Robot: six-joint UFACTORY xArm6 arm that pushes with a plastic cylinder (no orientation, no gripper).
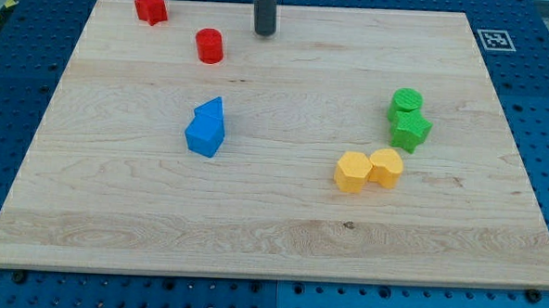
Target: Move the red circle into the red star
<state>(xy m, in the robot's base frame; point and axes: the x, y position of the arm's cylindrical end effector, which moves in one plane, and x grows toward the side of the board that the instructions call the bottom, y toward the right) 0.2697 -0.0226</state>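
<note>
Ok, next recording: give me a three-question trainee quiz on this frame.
1. True or false: the red circle already touches the red star.
2. My tip lies on which side of the red circle? A) the view's left B) the view's right C) the view's bottom
3. Fill in: the pair nearest the view's right edge, the green blocks, number ____.

Key: 1 false, a gap of bare board separates them; 2 B; 3 two.

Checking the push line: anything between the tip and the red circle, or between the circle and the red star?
Nothing visible. My tip sits to the view's right of the red circle, bare board between. The red star lies up-left of the circle, gap open.
</note>
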